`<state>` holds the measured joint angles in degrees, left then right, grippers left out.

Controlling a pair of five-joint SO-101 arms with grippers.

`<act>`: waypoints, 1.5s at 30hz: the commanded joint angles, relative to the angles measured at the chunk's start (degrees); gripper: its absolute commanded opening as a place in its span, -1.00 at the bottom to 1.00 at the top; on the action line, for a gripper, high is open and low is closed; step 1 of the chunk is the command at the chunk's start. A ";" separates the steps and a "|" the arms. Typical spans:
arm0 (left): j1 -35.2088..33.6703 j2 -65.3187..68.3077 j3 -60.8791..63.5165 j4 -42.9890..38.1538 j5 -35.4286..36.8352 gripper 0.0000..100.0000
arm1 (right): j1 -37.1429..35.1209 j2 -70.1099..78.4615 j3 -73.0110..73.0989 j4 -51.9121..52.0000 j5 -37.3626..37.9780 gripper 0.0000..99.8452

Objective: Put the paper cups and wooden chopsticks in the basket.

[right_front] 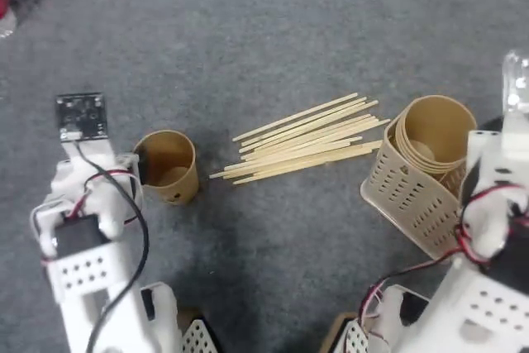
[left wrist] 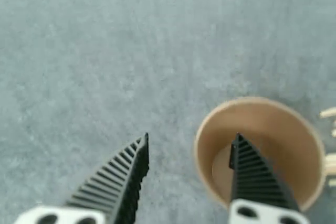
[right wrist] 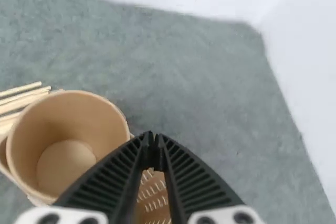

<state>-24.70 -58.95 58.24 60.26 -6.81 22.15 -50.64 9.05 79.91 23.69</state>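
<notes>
On the grey mat, the basket sits at the right with a stack of paper cups inside it. The right gripper hangs just beside that stack, its fingers pressed together. At the left, the left gripper is spread across the rim of a single paper cup, one finger inside and one outside, and the wooden chopsticks lie in a loose pile between that cup and the basket.
</notes>
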 commanded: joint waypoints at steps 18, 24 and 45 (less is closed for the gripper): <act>2.29 35.52 -22.81 9.32 -1.67 -0.99 | 0.57 -11.82 3.69 -3.65 0.70 -0.99; 3.96 31.56 -42.86 24.53 -2.55 -0.98 | 4.00 -11.91 3.52 -4.09 0.18 -0.99; 50.55 42.90 -101.67 40.09 3.52 -0.98 | 43.82 -11.30 6.07 -17.19 -7.91 -0.99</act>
<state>16.18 -17.80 -33.36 99.38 -6.64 62.86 -62.77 11.87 66.73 16.75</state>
